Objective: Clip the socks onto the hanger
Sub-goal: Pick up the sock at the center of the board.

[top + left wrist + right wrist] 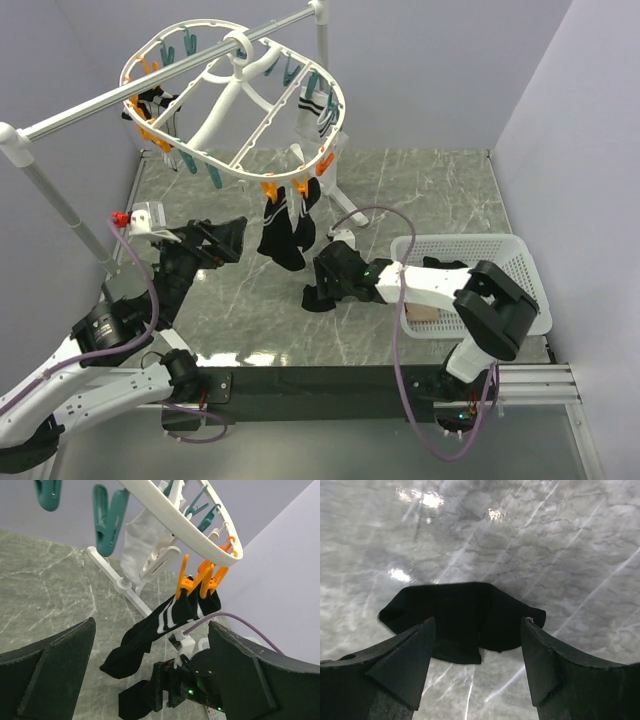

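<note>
- Top view: the hanger (235,110) hangs from a rail (90,105). Several socks are clipped round its rim, and a black hung sock (283,235) dangles at the front. The left gripper (236,240) is just left of it, jaws apart. The right gripper (314,283) is low over a loose sock (312,300) on the table (420,190). A basket (520,260) stands at the right.
- Left wrist: the left gripper (152,625) is wide and holds nothing. Ahead of it, orange clips (200,580) pinch the white-striped hung sock (165,620), and teal clips (107,520) hang free.
- Right wrist: the right gripper (478,620) stands spread, with the loose sock (460,610) flat on the table (520,540) between the fingertips. Whether they touch it I cannot tell.
</note>
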You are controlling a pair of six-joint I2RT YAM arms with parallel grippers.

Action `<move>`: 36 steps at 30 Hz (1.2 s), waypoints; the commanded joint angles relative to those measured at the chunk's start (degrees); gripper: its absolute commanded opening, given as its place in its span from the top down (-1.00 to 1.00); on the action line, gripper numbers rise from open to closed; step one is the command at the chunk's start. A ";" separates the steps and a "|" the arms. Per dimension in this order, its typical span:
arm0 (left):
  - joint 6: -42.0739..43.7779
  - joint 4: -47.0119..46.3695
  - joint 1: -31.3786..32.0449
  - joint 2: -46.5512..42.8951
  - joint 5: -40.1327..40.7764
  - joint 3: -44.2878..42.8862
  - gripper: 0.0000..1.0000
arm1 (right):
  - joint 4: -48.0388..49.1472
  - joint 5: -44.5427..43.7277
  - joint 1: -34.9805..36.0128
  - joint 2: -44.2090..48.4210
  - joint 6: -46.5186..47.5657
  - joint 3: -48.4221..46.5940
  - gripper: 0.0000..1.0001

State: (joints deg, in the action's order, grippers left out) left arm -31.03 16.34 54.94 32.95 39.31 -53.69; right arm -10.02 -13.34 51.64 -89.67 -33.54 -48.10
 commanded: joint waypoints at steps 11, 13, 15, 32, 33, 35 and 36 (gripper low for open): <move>-1.14 4.84 -0.27 -2.01 0.77 -0.45 -0.99 | -2.98 -1.59 2.77 -7.19 -0.65 -4.47 1.00; -1.05 5.11 -0.27 -2.36 1.29 -0.54 -0.99 | -4.64 -1.86 3.12 -3.77 -1.26 -2.80 1.00; -0.97 5.02 -0.27 -2.89 1.82 -0.45 -0.99 | -5.88 -1.69 3.21 1.91 -2.05 -1.39 1.00; 1.14 1.15 -0.27 5.28 -1.61 -1.41 -0.99 | -21.17 -4.83 -22.18 32.79 3.65 -7.54 1.00; 1.32 0.46 -0.36 5.63 -1.34 -1.33 -0.99 | -22.05 -5.46 -24.72 33.67 4.96 -8.32 1.00; 2.28 -0.86 -0.44 5.46 -1.95 -0.72 -0.99 | -24.86 -6.17 -28.33 33.86 6.55 -8.68 1.00; 2.55 -2.00 -0.45 5.37 -2.30 -0.54 -0.99 | -25.57 -5.12 -32.00 34.29 6.99 -8.16 1.00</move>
State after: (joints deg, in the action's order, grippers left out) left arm -30.44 19.20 54.83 38.98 38.30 -53.67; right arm -31.24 -17.10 25.36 -56.71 -29.91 -54.06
